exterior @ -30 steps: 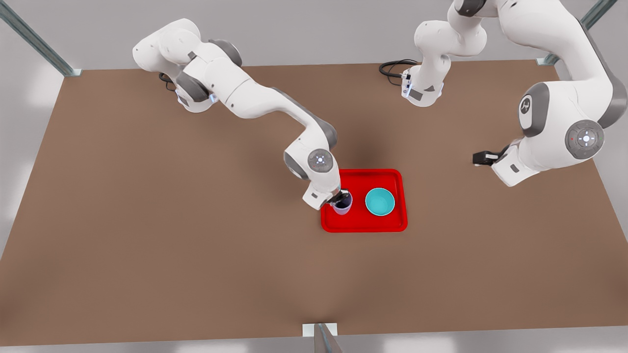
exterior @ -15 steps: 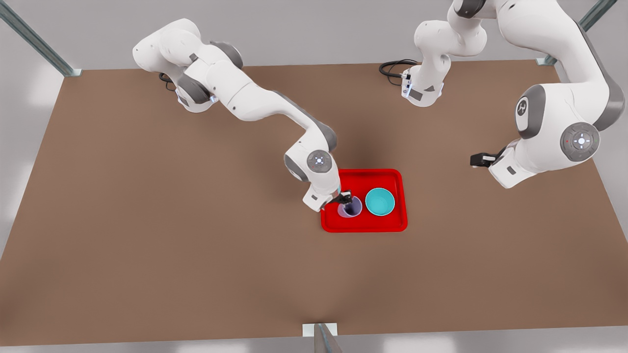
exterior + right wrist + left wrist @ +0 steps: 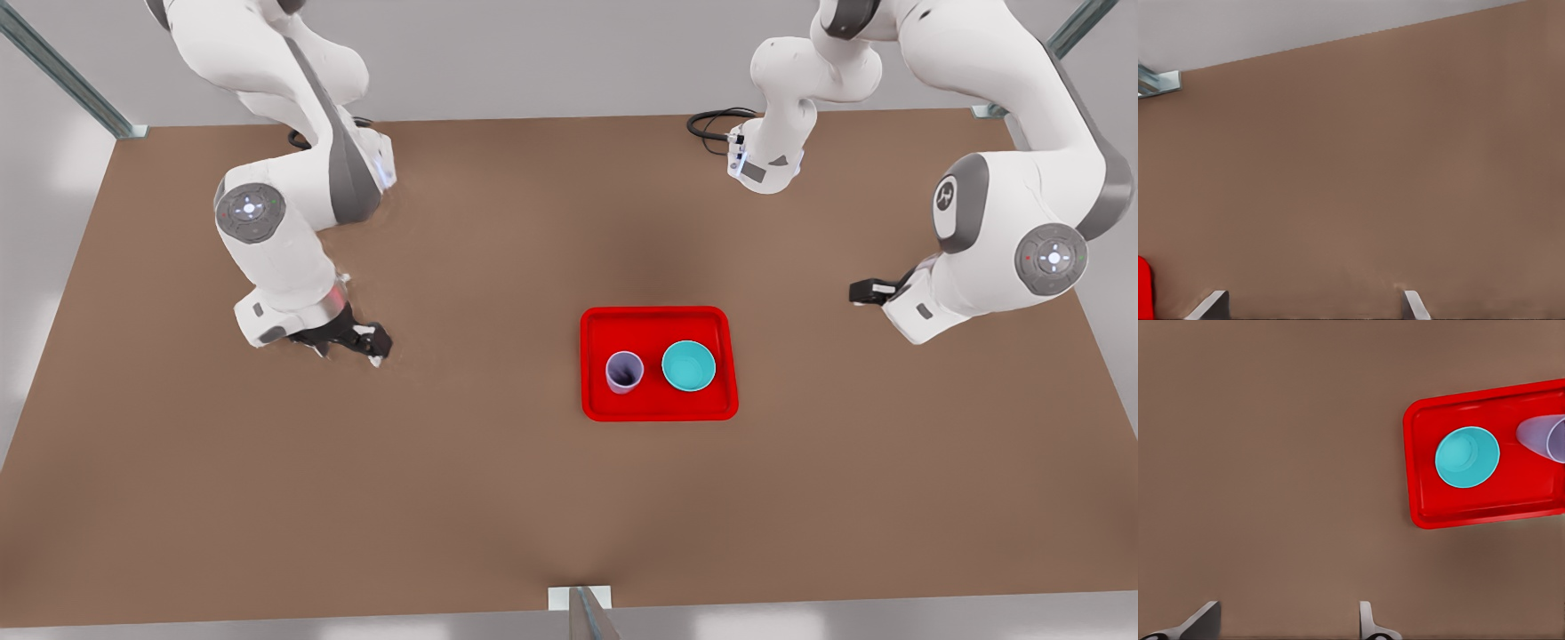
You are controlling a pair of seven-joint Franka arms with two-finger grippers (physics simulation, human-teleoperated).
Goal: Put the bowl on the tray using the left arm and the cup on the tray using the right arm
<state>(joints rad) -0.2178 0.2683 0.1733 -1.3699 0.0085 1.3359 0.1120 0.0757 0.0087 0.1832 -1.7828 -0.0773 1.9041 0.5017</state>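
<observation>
A plain brown table spreads beneath pale grey walls, with metal frame struts showing at its far corners and a small bracket at its near edge. No brand or readable writing can be made out; the arms carry only small round emblems on their grey joint caps. The tray, bright red with rounded corners and a low rim, lies flat near the table's middle. On it the cup stands upright, its lavender mouth open upward, on the side toward the front view's left, and the bowl sits just beside it toward the front view's right, the two apart by a narrow strip of red. In the left wrist view the tray shows with the bowl nearer and the cup beyond it. The left gripper hangs over bare table well off the tray on the front view's right; its fingertips are spread wide and hold nothing. The right gripper is high over the table on the front view's left, well apart from the tray; its fingertips too stand wide apart and empty, with a sliver of the tray at the picture's edge. A black cable coils at the left arm's base.
</observation>
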